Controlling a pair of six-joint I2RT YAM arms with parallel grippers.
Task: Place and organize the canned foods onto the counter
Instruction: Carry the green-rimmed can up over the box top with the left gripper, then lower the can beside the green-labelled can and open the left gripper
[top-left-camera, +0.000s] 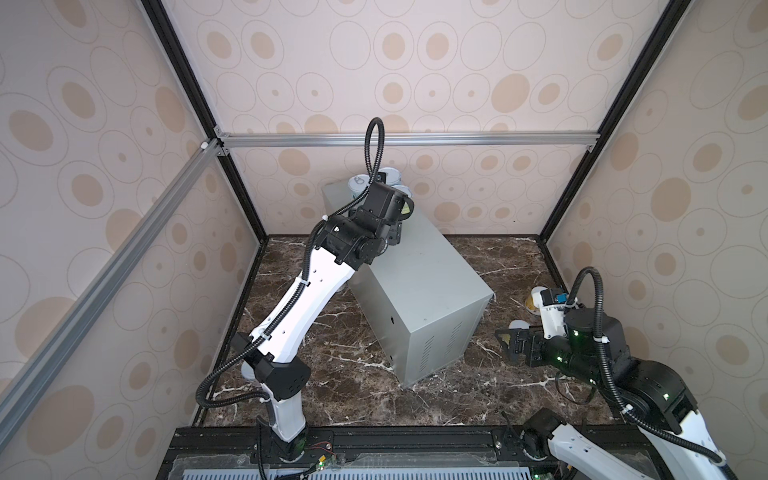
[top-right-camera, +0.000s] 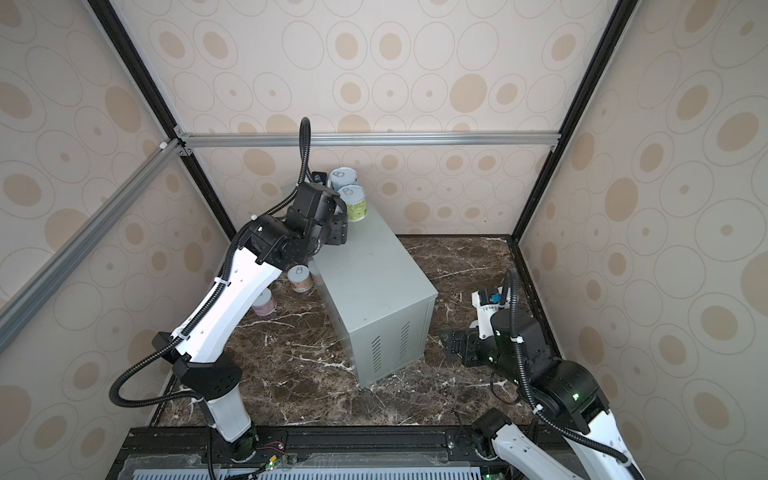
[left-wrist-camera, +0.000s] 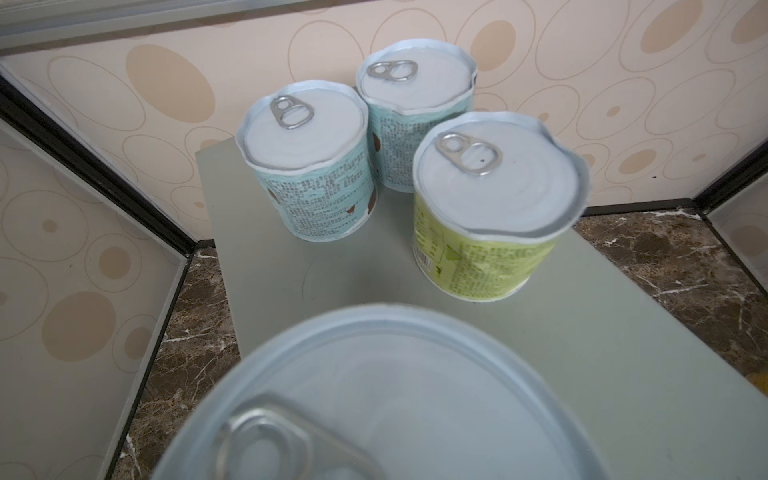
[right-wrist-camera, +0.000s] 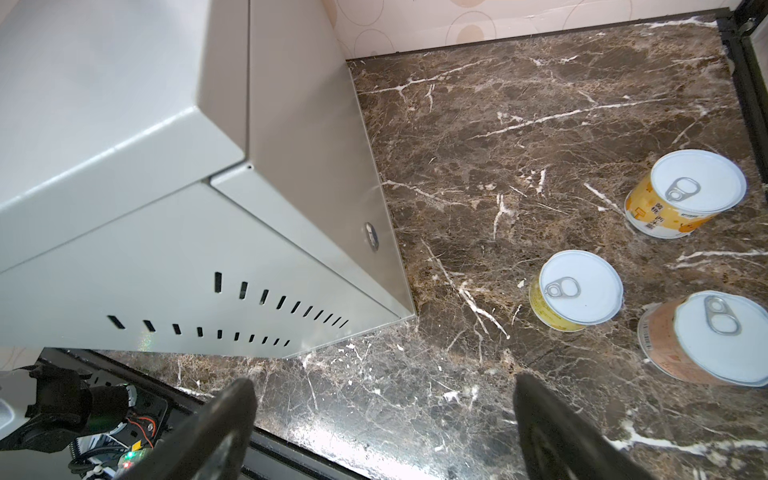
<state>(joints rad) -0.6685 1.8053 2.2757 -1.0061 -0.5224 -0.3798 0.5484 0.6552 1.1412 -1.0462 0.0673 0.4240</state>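
Three cans stand upright on the grey metal table (top-left-camera: 432, 266), bunched at its far end by the back wall: a teal can (left-wrist-camera: 305, 166), a second teal can (left-wrist-camera: 415, 112) and a green can (left-wrist-camera: 494, 208). The left hand (top-right-camera: 337, 232) looks half closed around a fourth can (left-wrist-camera: 395, 395), held over the table just before them. Six more wait on the marble surface (right-wrist-camera: 540, 104): a pink can (top-right-camera: 264, 301), a peach can (top-right-camera: 300, 279) and a third can, mostly hidden behind the left arm, left of the table, an orange can (right-wrist-camera: 681, 195), a yellow can (right-wrist-camera: 577, 291) and a salmon can (right-wrist-camera: 706, 336) to its right. The right hand (right-wrist-camera: 382, 436) hangs wide open and empty near those three. Most of the table top is bare; its edges drop straight to the marble
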